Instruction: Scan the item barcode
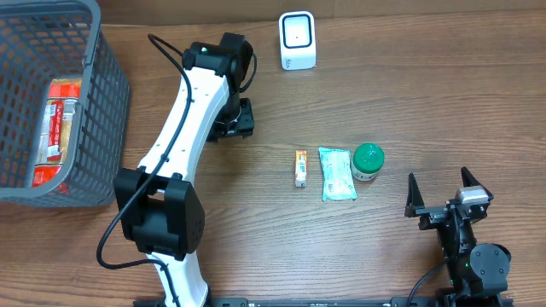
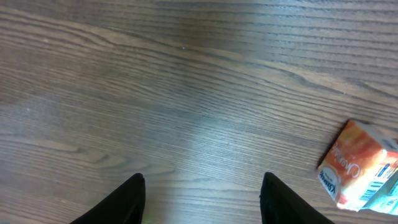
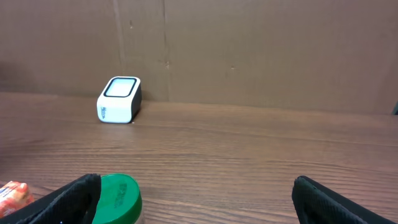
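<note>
Three items lie in a row mid-table: a small orange packet (image 1: 300, 168), a teal wipes pack (image 1: 336, 173) and a green-lidded jar (image 1: 368, 160). The white scanner (image 1: 297, 40) stands at the back edge and shows far left in the right wrist view (image 3: 119, 99). My left gripper (image 1: 239, 119) hangs over bare wood left of the items, open with nothing between its fingers (image 2: 202, 186); the orange packet (image 2: 359, 165) sits at the right edge of its view. My right gripper (image 1: 438, 179) stands wide open (image 3: 196, 183) near the front right, the green lid (image 3: 121, 196) beside its left finger.
A grey mesh basket (image 1: 107, 94) holding several packaged goods stands at the far left. The left arm (image 1: 183, 128) stretches diagonally from the front edge towards the back. A brown wall rises behind the scanner.
</note>
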